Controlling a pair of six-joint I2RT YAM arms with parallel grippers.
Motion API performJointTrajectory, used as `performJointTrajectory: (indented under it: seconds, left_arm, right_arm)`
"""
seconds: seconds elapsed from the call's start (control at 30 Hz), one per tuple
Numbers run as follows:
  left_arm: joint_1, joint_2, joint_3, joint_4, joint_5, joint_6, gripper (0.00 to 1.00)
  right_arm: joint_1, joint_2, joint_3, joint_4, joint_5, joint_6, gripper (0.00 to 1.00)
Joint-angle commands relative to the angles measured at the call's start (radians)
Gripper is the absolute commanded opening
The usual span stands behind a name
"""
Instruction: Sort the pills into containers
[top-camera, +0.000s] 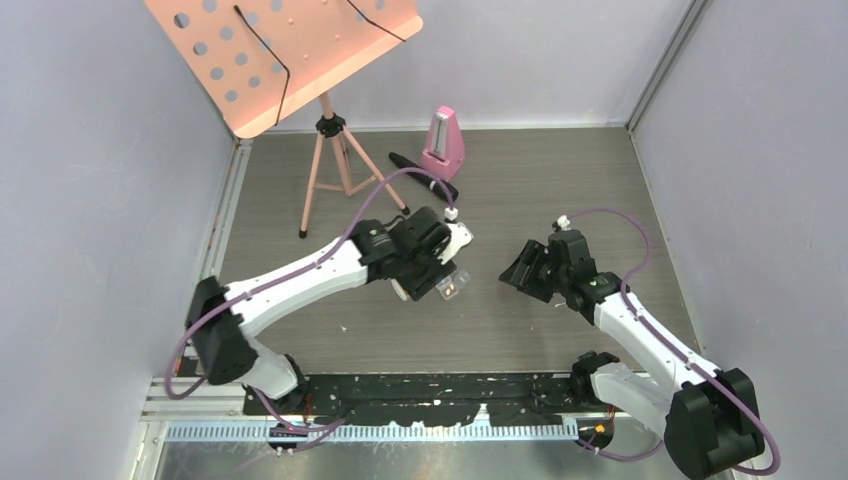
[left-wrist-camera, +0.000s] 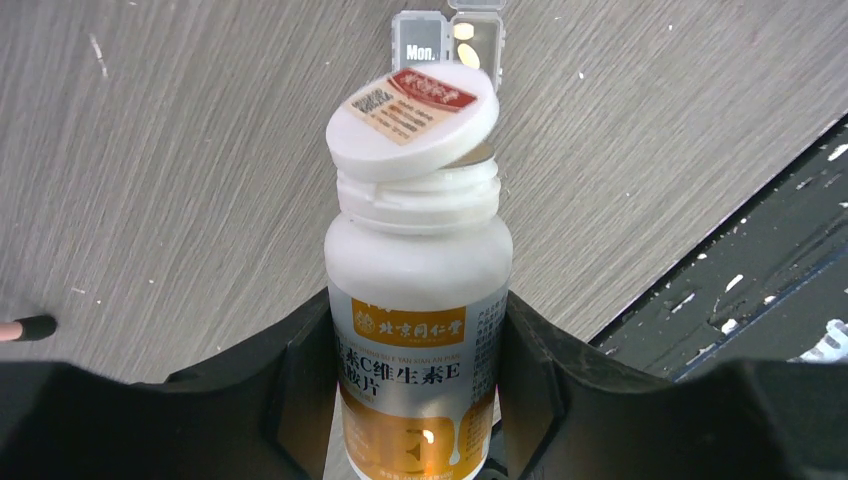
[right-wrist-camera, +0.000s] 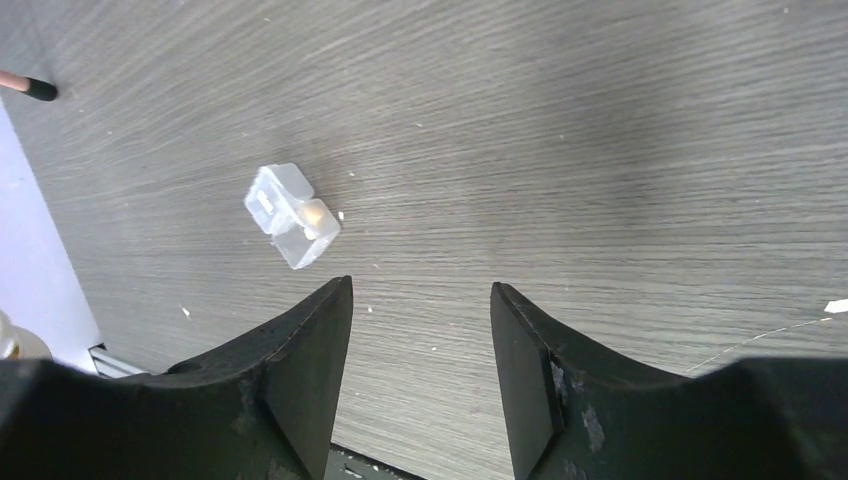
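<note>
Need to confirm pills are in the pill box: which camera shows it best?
Left wrist: the pill box is close, its "Mon." lid readable, yellow pills in the open compartment, though the bottle's cap hides its near edge. Right wrist shows the whole box, small and blurry. Top view shows only a speck.

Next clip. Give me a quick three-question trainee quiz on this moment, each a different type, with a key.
1. True or false: the right hand holds the pill box.
2. What does the left hand grip? A) the white bottle B) a spoon C) nothing
3. Fill in: the bottle's cap sits ___ on the neck, not screwed flat.
Key: 1 false (it is open, above bare table); 2 A; 3 tilted.
</note>
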Motion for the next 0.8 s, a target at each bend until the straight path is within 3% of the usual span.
performJointTrajectory:
  seconds: [0.0, 0.17, 0.43, 0.63, 0.77]
  left_arm:
    - [-0.002, -0.208, -0.156, 0.213, -0.025, -0.02, 0.0]
    - [0.02, -0.459, -0.366, 0.401, -0.028, -0.009, 0.0]
    - [0.034, -0.721, -0.548, 0.58, -0.015, 0.006, 0.0]
    - [0.037, -0.886, -0.647, 0.786, 0.0, 0.071, 0.0]
    - [0.037, -0.926, -0.693, 0.966, 0.042, 0.092, 0.0]
  right_arm:
    - [-0.01, -0.034, 0.102, -0.039, 0.017, -0.021, 0.6]
    - [-0.033, -0.036, 0.171, -0.073, 0.027, -0.051, 0.6]
    - [-0.035, -0.032, 0.268, -0.056, 0.0, -0.133, 0.62]
    - [-0.034, -0.082, 0.28, 0.098, -0.206, -0.13, 0.73]
    - [-0.013, -0.098, 0.31, 0.238, -0.28, -0.06, 0.86]
